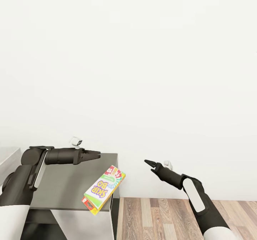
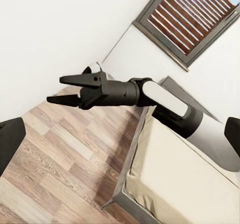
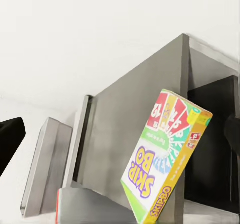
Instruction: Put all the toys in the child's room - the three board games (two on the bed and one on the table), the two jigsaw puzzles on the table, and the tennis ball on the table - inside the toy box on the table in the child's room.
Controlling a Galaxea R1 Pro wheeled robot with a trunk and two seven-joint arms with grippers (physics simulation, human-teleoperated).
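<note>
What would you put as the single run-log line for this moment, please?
SKIP-BO box: tilted over grey cabinet's edge, ungripped | left pincer: near box, state unclear | right pincer: open, empty, over floor

the game box (image 1: pixel 104 189) is white and green with red cards, purple lettering and a yellow edge. the cabinet (image 1: pixel 71 186) is grey, the floor (image 1: pixel 171 218) brown wood planks, the mattress (image 2: pixel 180 184) seemingly beige.

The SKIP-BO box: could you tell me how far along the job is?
Nothing looks done yet. The white-green printed SKIP-BO box lies tilted over the edge of the dark grey top, held by neither gripper; the left gripper and right gripper are open. Grasping it and carrying it to the toy box remain.
</note>
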